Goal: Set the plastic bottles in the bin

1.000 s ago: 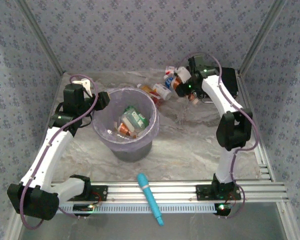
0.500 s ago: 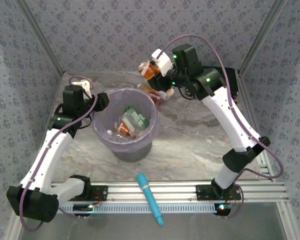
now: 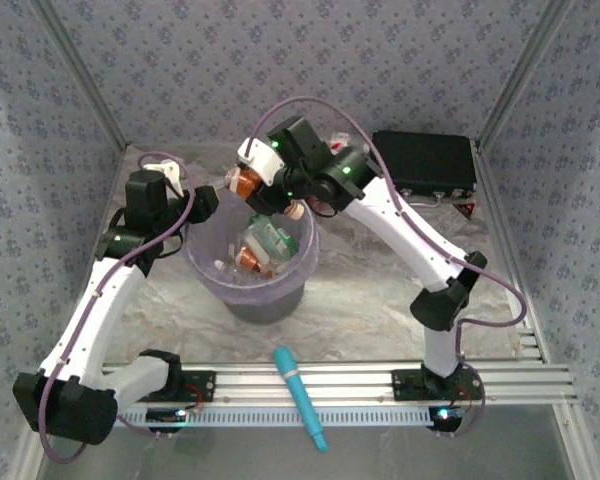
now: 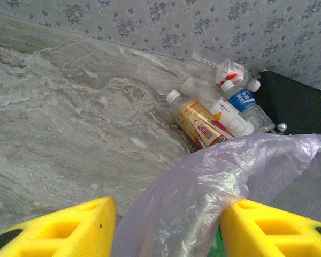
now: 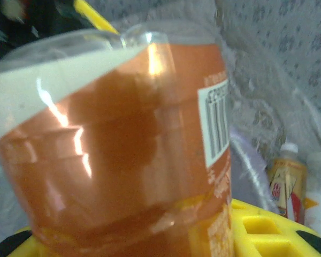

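My right arm had swung left from the far-right pile, uncovering the black case, and my right end effector hung above the far rim of the bin. It was clamped on the orange-labelled bottle, which was held sideways in the air over that rim, not yet inside. My left end effector was open beside the bin's far-left edge, nothing gripped between its yellow pads. Several dropped bottles lay in the bin. The leftover bottles lay on the desk just behind the bin, beside the case. A teal stick lay across the front rail.
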Tool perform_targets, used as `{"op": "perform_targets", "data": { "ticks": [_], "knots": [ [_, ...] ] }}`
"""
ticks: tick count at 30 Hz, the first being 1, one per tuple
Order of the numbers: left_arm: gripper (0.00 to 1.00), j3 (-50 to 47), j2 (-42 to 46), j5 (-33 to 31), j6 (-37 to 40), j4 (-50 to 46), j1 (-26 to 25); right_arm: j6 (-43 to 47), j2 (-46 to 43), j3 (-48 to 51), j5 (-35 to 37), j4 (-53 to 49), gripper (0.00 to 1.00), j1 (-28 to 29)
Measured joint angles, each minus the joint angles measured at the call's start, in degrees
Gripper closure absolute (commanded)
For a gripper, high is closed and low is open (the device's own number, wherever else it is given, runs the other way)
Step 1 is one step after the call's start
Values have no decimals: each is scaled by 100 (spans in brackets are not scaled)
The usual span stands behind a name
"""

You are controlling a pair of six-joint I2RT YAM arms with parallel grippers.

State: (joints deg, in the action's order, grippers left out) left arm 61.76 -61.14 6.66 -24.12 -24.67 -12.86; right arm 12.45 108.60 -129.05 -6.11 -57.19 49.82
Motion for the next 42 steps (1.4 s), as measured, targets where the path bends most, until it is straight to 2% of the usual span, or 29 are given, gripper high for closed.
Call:
{"op": "perform_targets", "data": {
  "ticks": [10, 18, 21, 24, 29, 42],
  "knots": [
    [46, 0, -2, 2, 0, 4, 0, -323, 42, 564, 221, -94, 51, 74],
    [46, 0, -4, 22, -2, 4, -7, -474, 212, 634, 531, 13, 32, 72],
    [46, 0, -4, 22, -2, 4, -7, -507, 243, 629, 540, 50, 19, 83],
    [46, 0, -13, 20, 0, 4, -4, -444, 243, 586, 599, -31, 15, 151],
    [46, 0, -13, 20, -2, 2, -4, -313, 243, 389, 793, -140, 17, 186],
    [46, 0, -13, 20, -2, 2, -4, -216, 267, 310, 800, -85, 44, 186]
  ]
}}
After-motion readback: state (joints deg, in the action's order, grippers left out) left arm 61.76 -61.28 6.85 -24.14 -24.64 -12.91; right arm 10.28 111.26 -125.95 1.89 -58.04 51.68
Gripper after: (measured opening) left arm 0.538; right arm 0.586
